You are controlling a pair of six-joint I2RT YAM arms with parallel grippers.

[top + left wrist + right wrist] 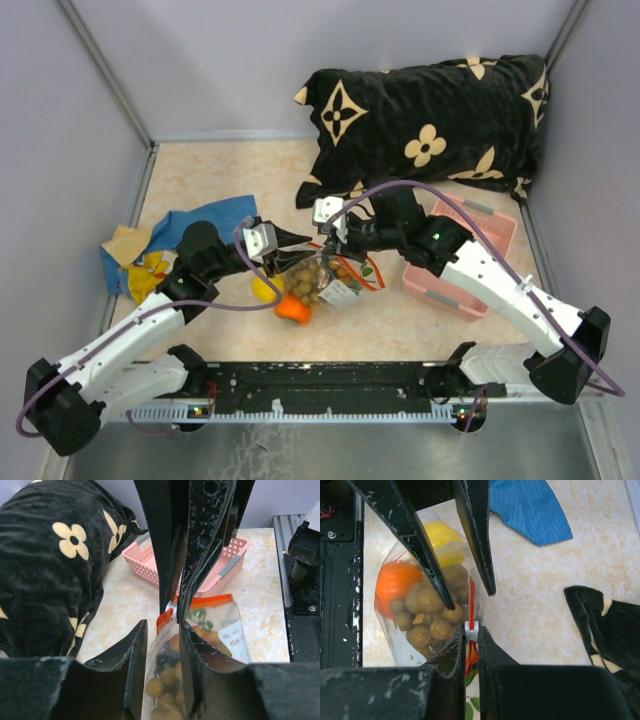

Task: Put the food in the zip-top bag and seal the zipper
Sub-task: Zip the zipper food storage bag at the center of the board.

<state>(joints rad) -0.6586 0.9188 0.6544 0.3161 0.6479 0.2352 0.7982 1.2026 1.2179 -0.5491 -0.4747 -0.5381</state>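
Closest, the right gripper (471, 636) is pinched closed on the zipper (471, 597) at its white slider (471, 626). The left gripper (163, 627) is opening around the zip-top bag's mouth just beside it. Behind sits a black flowered pillow (430, 125), then a pink basket (445, 300) and a blue cloth (200, 225). Inside the bag, mid-table, are brown berries (427, 615). Seen from above, the lemon (262, 290) and the orange peach (293, 310) lie at its left side; whether inside, I cannot tell.
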